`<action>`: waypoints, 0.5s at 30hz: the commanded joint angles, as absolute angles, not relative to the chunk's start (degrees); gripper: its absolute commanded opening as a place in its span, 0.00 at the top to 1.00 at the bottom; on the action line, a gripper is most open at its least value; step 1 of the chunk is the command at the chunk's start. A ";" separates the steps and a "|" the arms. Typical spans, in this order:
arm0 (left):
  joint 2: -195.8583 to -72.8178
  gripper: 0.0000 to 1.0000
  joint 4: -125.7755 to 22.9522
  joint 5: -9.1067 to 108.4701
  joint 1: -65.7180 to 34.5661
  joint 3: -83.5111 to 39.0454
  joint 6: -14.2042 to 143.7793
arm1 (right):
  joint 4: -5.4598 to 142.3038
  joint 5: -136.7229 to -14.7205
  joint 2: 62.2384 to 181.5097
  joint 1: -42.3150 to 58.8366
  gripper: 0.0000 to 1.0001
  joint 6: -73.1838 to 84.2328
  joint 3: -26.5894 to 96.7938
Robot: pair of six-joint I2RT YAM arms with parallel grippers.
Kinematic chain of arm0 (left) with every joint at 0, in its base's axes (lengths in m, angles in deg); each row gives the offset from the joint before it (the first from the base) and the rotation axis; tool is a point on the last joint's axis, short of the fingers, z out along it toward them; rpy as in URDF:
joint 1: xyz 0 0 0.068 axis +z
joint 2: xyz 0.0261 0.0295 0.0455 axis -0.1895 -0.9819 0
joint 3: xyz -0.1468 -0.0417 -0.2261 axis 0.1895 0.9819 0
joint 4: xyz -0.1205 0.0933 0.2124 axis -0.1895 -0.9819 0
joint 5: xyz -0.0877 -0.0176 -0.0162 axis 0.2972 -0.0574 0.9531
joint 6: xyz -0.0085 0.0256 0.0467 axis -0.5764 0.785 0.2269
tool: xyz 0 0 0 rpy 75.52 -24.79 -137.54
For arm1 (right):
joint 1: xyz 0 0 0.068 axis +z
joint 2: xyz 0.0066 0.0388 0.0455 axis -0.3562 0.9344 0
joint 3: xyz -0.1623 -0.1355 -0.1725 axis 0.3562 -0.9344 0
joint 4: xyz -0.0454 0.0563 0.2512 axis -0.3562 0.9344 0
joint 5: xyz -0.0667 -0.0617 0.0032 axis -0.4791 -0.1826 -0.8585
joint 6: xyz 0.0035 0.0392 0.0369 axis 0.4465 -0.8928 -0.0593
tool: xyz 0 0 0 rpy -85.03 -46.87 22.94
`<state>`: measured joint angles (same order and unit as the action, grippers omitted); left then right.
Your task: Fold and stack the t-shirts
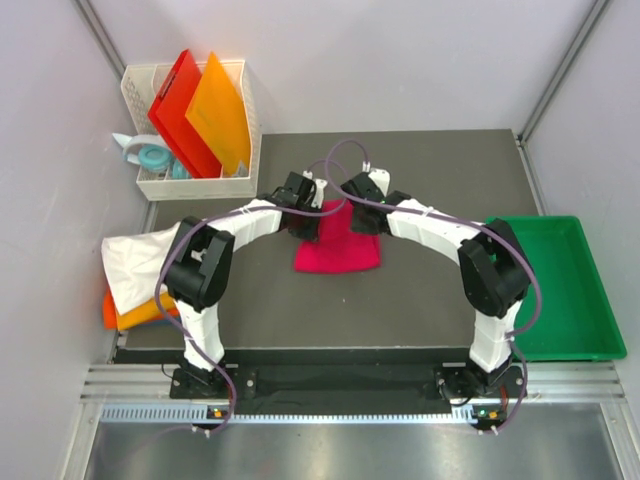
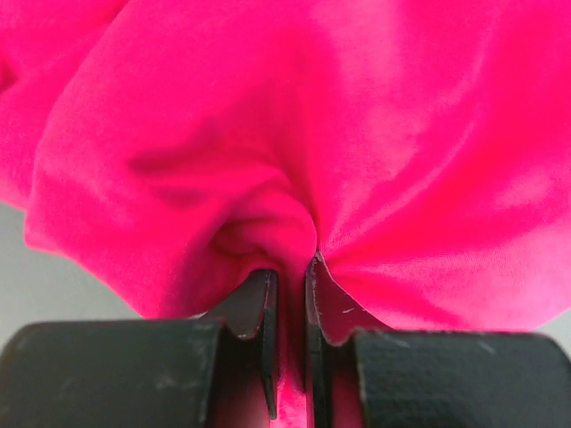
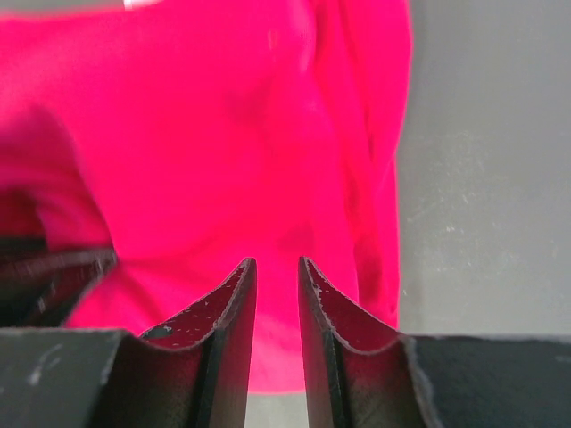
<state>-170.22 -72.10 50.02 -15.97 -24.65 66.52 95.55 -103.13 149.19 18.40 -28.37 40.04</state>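
I have the crimson-pink t-shirt (image 1: 338,245) lying bunched into a rough square at the middle of the dark table (image 1: 430,310), a little above centre in the overhead frame, with both arms arched in over its upper edge. My left gripper (image 2: 290,267) is clenched on that shirt: in its wrist view the two black fingers (image 2: 261,308) sit almost together at bottom centre, and a pucker of pink cloth is drawn down into the slit between them, with folds fanning out above. My right gripper (image 3: 277,267) sits just beside it, over the shirt's upper right part. Its jaws stand a narrow way apart with pink cloth showing through the gap and grey table to the right of the frame, and I cannot tell whether any cloth is caught between them. Away from the work, a white t-shirt (image 1: 135,258) is draped over the table's left edge at middle left, and an orange t-shirt (image 1: 135,312) lies partly under it, poking out below. In the upper left a white basket (image 1: 245,110) holds a red board (image 1: 178,110) and an orange board (image 1: 220,110), both leaning, with something teal (image 1: 155,157) beside them. A green tray (image 1: 570,300) sits off the table's right edge at middle right.
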 commanded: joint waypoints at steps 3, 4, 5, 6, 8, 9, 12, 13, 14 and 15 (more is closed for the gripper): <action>-159.50 1.00 -84.27 47.23 -18.08 -26.53 74.78 | 92.00 -104.98 139.42 19.39 0.74 -29.85 37.78; -158.52 1.00 -84.97 46.35 -19.12 -27.14 75.83 | 91.82 -105.33 138.62 19.39 0.74 -29.85 36.65; -157.64 1.00 -86.37 45.21 -19.66 -27.49 77.41 | 91.65 -105.94 137.75 19.39 0.74 -29.85 35.94; -155.98 1.00 -87.00 44.33 -20.18 -27.84 78.12 | 91.56 -106.21 136.26 19.39 0.74 -29.59 35.32; -154.39 1.00 -88.58 42.66 -21.33 -28.64 79.97 | 91.38 -106.91 134.84 19.39 0.74 -29.41 33.22; -152.90 1.00 -89.98 42.30 -21.51 -29.07 80.23 | 91.29 -107.09 133.53 19.30 0.74 -29.50 32.51; -149.48 1.00 -93.92 39.77 -21.51 -29.87 80.50 | 90.59 -107.53 130.98 19.39 0.73 -29.41 29.18; -148.42 1.00 -94.55 38.71 -21.42 -29.87 80.67 | 89.63 -107.53 130.36 19.39 0.74 -29.50 27.34; -147.10 1.00 -94.91 37.83 -21.42 -29.69 80.67 | 89.19 -107.27 129.40 19.30 0.74 -29.50 26.45; -144.74 1.00 -95.26 37.03 -21.42 -29.43 80.50 | 88.75 -107.18 129.13 19.30 0.74 -29.50 25.66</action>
<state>-152.34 -90.75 42.13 -21.65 -27.32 78.54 92.08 -105.95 132.69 18.49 -28.87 28.83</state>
